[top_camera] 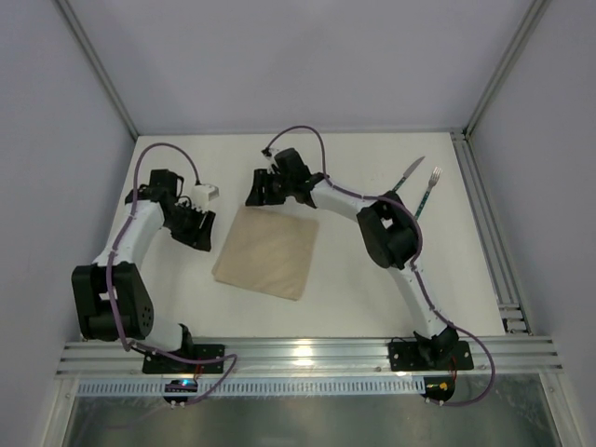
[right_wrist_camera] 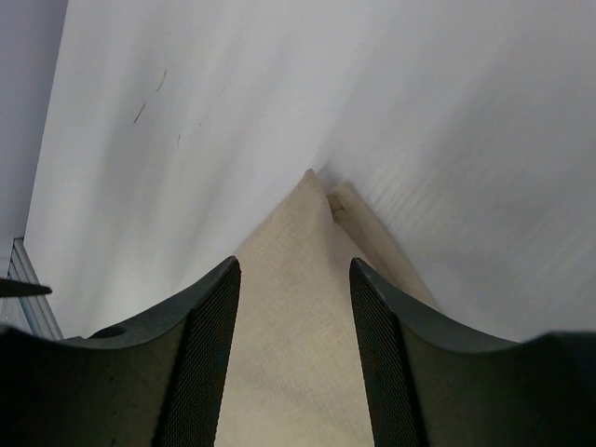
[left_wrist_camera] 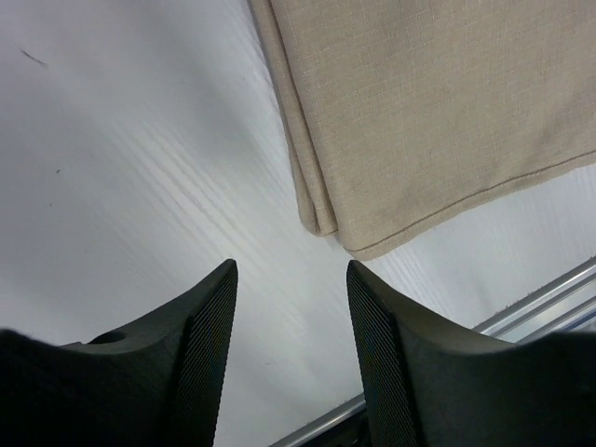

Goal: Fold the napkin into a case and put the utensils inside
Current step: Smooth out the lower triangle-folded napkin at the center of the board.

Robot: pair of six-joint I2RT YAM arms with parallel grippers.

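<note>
The top camera looks steeply down from above and behind the 2 bases, holding the whole table (top_camera: 354,279). Each wrist camera sits close behind its claw. All 3 views share the napkin (top_camera: 268,251): a corner straight ahead of the right claw (right_wrist_camera: 294,265), another ahead-right of the left claw (left_wrist_camera: 291,270)

bright even light, soft shadows, glare on front rail (top_camera: 307,352), blurred wrist fingers (left_wrist_camera: 200,354)

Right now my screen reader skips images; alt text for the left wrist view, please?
A folded beige napkin lies on the white table, its layered corner just beyond the open left end effector, whose dark fingers fill the bottom.
</note>
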